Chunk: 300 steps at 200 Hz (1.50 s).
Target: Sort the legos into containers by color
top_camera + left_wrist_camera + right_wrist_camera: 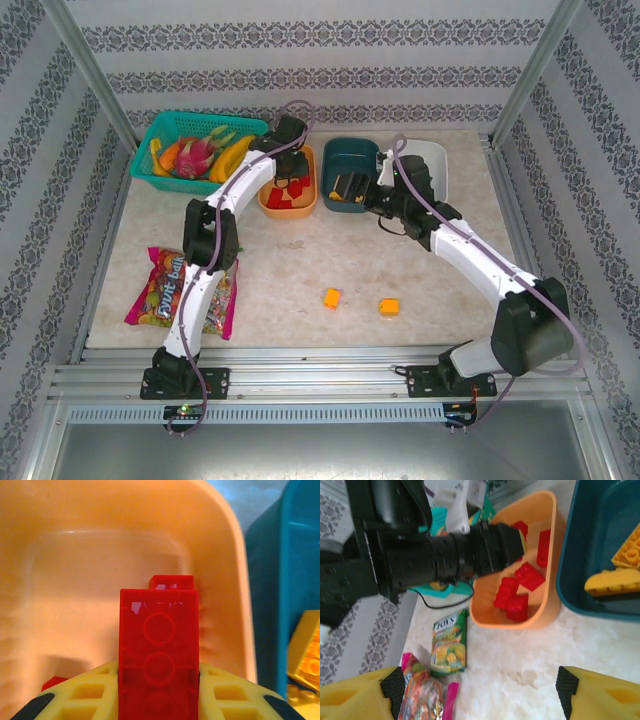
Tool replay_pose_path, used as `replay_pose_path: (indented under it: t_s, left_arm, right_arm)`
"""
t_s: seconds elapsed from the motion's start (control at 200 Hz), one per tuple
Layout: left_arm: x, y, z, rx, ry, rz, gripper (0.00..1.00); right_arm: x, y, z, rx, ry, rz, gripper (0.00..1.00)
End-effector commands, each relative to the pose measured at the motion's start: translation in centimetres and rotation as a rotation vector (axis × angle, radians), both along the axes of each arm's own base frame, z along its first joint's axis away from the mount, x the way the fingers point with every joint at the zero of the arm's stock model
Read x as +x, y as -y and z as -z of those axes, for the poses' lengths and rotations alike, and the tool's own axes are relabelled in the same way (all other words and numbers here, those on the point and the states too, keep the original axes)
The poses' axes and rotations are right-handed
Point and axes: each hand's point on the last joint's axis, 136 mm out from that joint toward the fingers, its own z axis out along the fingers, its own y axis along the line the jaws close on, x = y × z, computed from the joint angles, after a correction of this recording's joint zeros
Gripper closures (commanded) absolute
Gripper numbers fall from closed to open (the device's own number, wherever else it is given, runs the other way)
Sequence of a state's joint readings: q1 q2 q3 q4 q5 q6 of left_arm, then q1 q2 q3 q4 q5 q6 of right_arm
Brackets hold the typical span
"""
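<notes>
left arm bends at the elbow at mid left and stretches to the upper centre; the left end effector is clamped on a red lego over the orange bowl. right arm angles in from lower right, right end effector spread wide and empty beside the teal bowl. two orange-yellow legos lie on the bench.

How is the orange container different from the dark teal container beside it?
Colour: the orange container is light orange, the dark teal container deep blue-green. Contents: the orange one holds red bricks; the teal one holds yellow bricks. The left gripper holds a red brick over the orange one, not the teal one. Both are shallow, rounded bowls, side by side.
</notes>
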<state>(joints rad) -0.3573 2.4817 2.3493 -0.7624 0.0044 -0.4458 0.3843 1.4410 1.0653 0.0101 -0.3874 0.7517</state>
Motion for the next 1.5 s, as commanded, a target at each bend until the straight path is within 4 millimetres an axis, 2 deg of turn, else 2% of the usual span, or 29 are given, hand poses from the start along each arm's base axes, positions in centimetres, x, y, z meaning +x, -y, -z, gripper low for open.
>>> replay_pose_path:
  t_s: [0.0,0.19,0.345,0.565,0.709,0.829,1.029,1.149,1.234,1.384,1.494]
  left_arm:
    - [1.9,-1.8,-1.5,-0.002,0.062,-0.052,0.77]
    - [2.9,-2.6,-0.2,-0.004,0.065,-0.067,0.77]
    - [3.3,-2.9,0.6,-0.005,0.062,-0.071,0.76]
    - [3.6,-2.7,2.5,-0.011,0.036,-0.068,0.75]
    - [3.5,-2.7,3.5,-0.020,0.012,-0.073,0.73]
    - [3.2,-2.6,3.4,-0.032,-0.001,-0.086,0.64]
    - [2.5,-2.5,0.8,-0.068,0.003,-0.102,0.51]
    - [2.1,-2.1,-1.5,-0.100,0.022,-0.104,0.45]
    - [1.7,-2.0,-3.4,-0.125,0.037,-0.112,0.44]
    - [0.0,-0.7,-8.3,-0.166,0.092,-0.095,0.44]
    - [-2.9,2.3,-11.7,-0.223,0.129,-0.004,0.44]
  right_arm:
    - [2.3,-0.9,-3.3,0.081,0.114,0.033,0.18]
    - [4.1,-1.5,-2.1,0.098,0.100,0.057,0.17]
    - [4.7,-1.8,-1.7,0.103,0.087,0.059,0.17]
    - [4.1,-1.6,-0.9,0.095,0.058,0.060,0.17]
    - [3.5,-1.4,-1.3,0.083,0.061,0.051,0.17]
    - [3.0,-1.1,-1.5,0.040,0.065,0.044,0.17]
    - [1.1,0.3,-0.2,-0.137,0.033,0.020,0.18]
    - [-1.3,1.4,1.2,-0.267,0.007,0.001,0.18]
    - [-3.1,3.2,2.6,-0.337,-0.068,0.034,0.18]
    - [-8.3,7.2,5.9,-0.449,-0.346,0.130,0.20]
    - [-13.0,9.4,8.2,-0.470,-0.551,0.192,0.21]
